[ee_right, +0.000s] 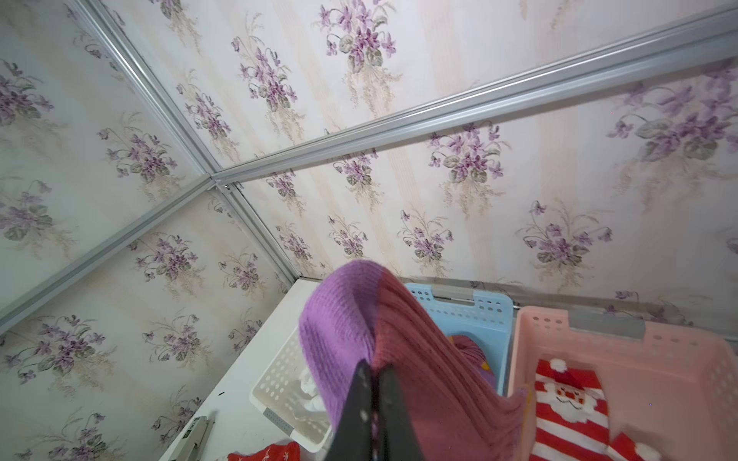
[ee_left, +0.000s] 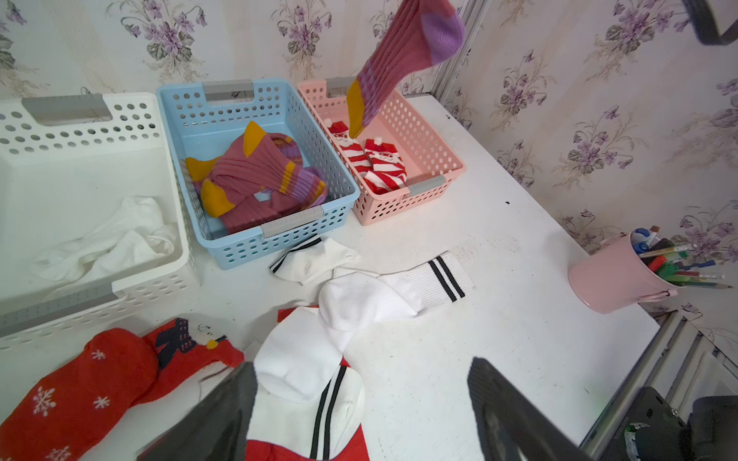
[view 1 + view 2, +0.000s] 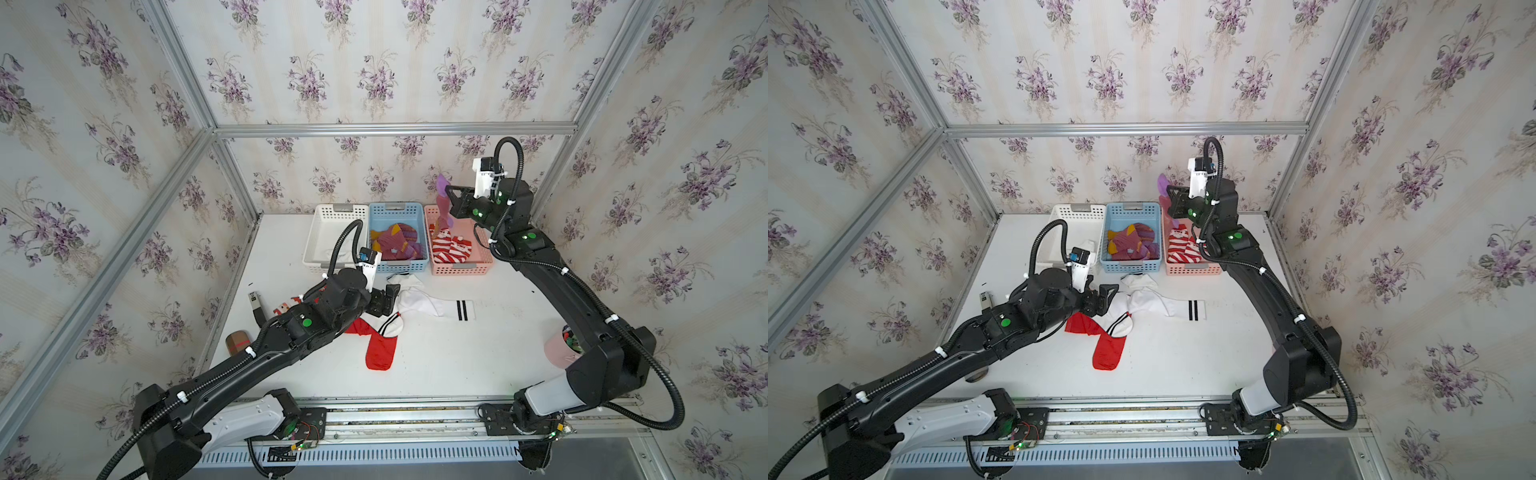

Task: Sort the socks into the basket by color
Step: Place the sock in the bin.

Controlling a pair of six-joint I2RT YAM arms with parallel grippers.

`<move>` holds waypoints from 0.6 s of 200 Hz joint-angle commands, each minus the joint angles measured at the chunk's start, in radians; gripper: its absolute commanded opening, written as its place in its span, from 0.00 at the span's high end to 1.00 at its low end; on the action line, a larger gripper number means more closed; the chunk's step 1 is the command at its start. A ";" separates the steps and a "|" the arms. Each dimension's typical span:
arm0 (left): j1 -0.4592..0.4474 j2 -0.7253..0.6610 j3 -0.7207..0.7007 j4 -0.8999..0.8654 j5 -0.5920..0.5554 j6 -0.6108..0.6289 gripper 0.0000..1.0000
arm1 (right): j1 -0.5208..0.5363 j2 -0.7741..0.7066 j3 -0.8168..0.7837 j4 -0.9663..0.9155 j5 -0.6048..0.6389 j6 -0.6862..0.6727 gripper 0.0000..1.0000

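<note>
A maroon sock (image 2: 399,64) with a lilac end and a mustard toe dangles over the pink basket (image 2: 399,207). It is pinched near its lilac end between the pressed-together fingers of my right gripper (image 1: 374,373), raised high at the back of the table (image 3: 457,365). It hangs over the wrong bin: the pink basket holds 2 striped Santa socks (image 2: 379,167), while socks of its own kind lie heaped in the blue basket (image 2: 279,247) just beside. I judge this step to be the carry, with the drop not yet made. My next move calls for shifting the arm sideways until the toe clears the 2 neighbouring rims and hangs inside the blue basket, then parting the fingers. Nearer me, my left gripper (image 3: 1105,300) hovers empty, fingers spread wide, above a tangle of white socks (image 2: 359,299) with black stripes. They lie across red socks (image 3: 380,349) on the table in front of the baskets. The white basket (image 2: 139,295), on the blue one's other side, has white fabric in it. That pick calls for closing on white fabric alone, since red lies touching beneath.
</note>
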 commanded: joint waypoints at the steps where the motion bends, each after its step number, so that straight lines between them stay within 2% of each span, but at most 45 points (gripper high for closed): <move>1: 0.030 0.012 0.022 -0.010 0.057 -0.015 0.16 | 0.006 0.049 0.060 0.065 -0.063 0.000 0.98; 64: 0.110 0.065 0.067 -0.037 0.127 -0.010 0.16 | 0.030 0.227 0.208 0.067 -0.099 0.018 0.98; 120: 0.152 0.048 0.058 -0.051 0.155 -0.002 0.15 | 0.058 0.382 0.283 0.063 -0.086 0.025 0.98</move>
